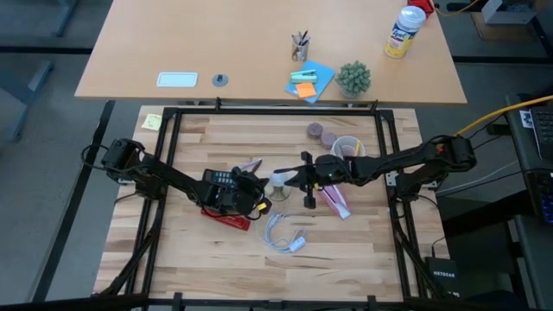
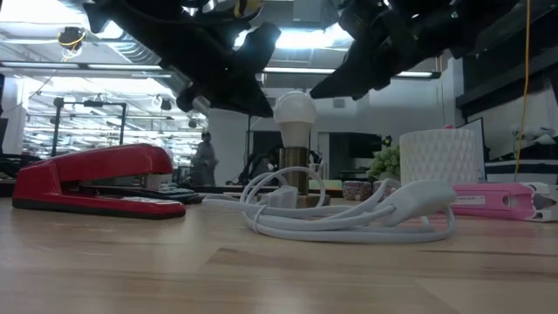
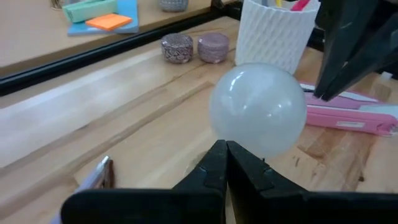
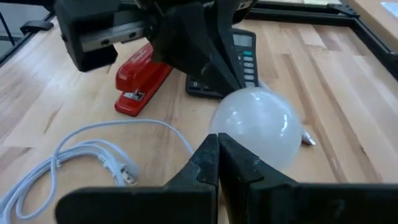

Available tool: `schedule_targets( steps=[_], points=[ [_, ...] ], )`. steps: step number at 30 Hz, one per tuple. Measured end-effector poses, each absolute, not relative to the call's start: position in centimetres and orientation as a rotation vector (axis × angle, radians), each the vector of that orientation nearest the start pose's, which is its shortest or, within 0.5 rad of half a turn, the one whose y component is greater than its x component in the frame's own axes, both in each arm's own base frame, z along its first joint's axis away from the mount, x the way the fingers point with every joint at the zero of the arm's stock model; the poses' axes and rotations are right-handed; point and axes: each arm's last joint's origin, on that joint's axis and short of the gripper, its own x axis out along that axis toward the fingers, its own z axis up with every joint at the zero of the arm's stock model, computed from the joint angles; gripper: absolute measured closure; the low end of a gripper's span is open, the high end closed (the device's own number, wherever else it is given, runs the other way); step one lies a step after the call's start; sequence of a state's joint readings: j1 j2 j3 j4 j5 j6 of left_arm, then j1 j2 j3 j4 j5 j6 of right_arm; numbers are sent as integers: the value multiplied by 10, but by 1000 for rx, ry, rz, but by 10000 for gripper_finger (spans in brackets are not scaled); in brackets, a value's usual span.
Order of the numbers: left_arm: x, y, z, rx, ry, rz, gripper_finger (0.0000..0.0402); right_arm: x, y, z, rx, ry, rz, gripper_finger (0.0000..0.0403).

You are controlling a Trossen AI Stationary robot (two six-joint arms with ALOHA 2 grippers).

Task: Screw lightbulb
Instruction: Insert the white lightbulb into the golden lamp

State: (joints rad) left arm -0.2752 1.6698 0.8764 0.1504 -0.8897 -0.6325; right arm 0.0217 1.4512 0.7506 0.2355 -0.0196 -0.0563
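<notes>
The lightbulb [image 2: 295, 109] stands upright in a brass-coloured socket [image 2: 295, 166] near the middle of the table, glass end up. My left gripper [image 3: 226, 163] is just beside the lightbulb, fingers pressed together and holding nothing. My right gripper [image 4: 217, 155] is on the other side of the lightbulb, also closed on nothing (whether either one touches the glass I cannot tell). In front of the lightbulb lies a coiled white cable [image 2: 340, 214]. The red stapler [image 2: 91, 180] and the calculator [image 4: 239, 59] are on my left arm's side. The white cup [image 3: 283, 31] and a pink box [image 2: 501, 199] are on my right arm's side.
</notes>
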Motion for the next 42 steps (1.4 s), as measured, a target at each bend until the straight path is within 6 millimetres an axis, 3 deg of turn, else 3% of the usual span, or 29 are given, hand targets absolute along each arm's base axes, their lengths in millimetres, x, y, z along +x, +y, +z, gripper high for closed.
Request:
schedule_targets(
  steps=[10, 20, 27, 34, 42],
  points=[
    [321, -67, 185, -181, 336, 756, 401, 291, 6, 234, -92, 378, 33, 395],
    [310, -77, 217, -139, 282, 678, 401, 289, -1, 236, -227, 391, -156, 395],
    [315, -86, 208, -183, 355, 507, 401, 295, -10, 224, -255, 438, -184, 395],
    [322, -83, 196, -198, 362, 515, 401, 301, -10, 210, -254, 484, -162, 395],
    [324, -72, 193, -200, 375, 557, 401, 301, -8, 208, -229, 485, -101, 395]
  ],
)
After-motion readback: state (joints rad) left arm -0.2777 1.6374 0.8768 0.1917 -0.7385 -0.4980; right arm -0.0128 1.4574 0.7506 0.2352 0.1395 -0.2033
